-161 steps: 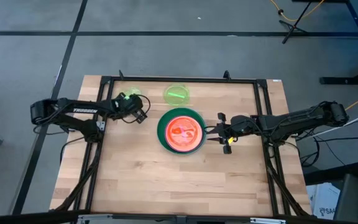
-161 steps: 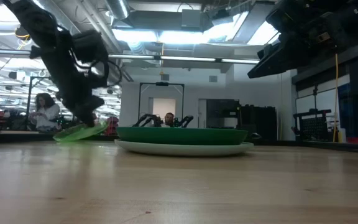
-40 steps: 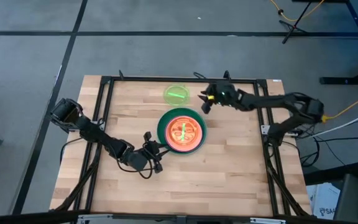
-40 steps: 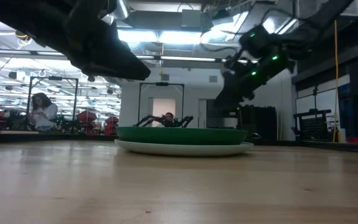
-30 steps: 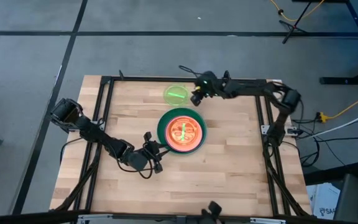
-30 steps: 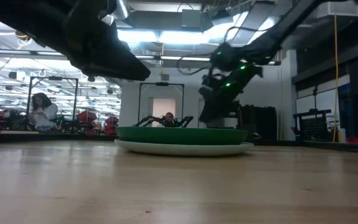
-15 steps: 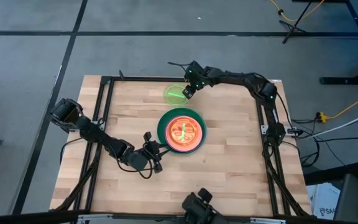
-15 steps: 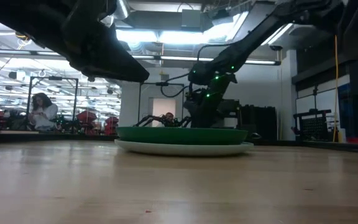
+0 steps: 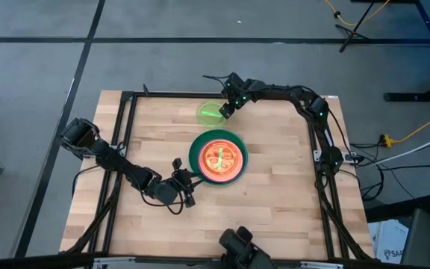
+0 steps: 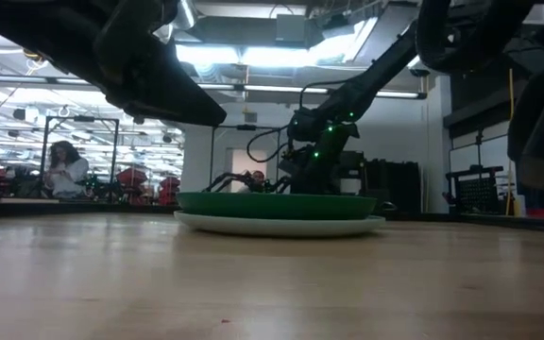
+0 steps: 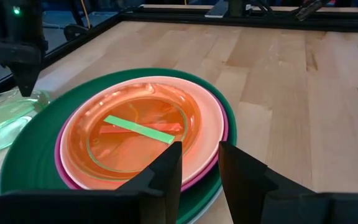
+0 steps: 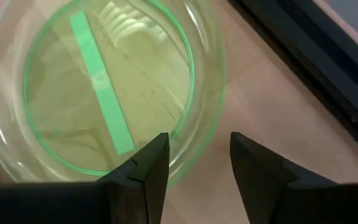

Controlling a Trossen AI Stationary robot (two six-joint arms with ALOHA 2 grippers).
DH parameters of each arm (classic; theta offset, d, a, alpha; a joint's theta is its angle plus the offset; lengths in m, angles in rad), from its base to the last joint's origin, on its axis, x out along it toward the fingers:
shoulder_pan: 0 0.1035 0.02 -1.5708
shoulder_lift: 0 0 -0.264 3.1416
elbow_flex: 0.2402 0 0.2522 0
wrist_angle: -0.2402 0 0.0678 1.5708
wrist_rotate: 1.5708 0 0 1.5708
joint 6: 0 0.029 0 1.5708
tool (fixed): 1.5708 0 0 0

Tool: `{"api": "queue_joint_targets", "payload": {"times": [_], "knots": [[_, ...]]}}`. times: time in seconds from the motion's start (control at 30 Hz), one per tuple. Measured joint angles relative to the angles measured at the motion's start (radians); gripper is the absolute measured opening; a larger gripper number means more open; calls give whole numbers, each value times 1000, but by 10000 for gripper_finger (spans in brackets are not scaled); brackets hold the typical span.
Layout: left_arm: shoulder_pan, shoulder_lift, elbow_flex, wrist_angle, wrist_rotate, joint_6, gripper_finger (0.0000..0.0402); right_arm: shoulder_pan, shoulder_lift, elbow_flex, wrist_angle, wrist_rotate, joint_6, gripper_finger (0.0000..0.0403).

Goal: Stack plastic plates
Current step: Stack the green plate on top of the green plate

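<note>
A stack of plastic plates (image 9: 217,158) sits mid-table: a dark green plate (image 11: 23,155) at the outside, then magenta, peach and orange ones, with a translucent lime plate (image 11: 135,134) on top. In the low view a pale plate (image 10: 277,225) lies under the green one. A single translucent lime plate (image 12: 98,87) rests flat near the far edge (image 9: 210,113). My right gripper (image 12: 194,165) hangs open just above its right rim, pointing steeply down, one finger over the plate, one over bare wood. My left gripper (image 11: 197,168) waits open at the stack's near-left side (image 9: 187,187), holding nothing.
A black metal frame (image 9: 200,95) runs close behind the single lime plate and along the table's sides. A dark object (image 9: 237,246) juts in at the near edge. Bare wood lies right of the stack and toward the near edge. People (image 10: 64,170) are in the room beyond.
My right gripper has swung from the stack's right side toward the far edge, sunk and tipped more steeply down, ending over the single lime plate's right rim. A second lime plate, earlier at the far left under my left gripper, is now on top of the stack.
</note>
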Motion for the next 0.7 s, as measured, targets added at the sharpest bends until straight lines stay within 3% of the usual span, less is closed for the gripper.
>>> {"api": "queue_joint_targets", "payload": {"times": [0.17, 0.5, 0.7], "knots": [[0, 0, 0, 0, 0, 0, 98, 4, 0, -2, 2, -4, 0, 133], [0, 0, 0, 0, 0, 0, 98, 3, 0, -17, 12, 4, -14, 14], [0, 0, 0, 0, 0, 0, 98, 3, -1, -18, 35, 7, -27, 8]]}}
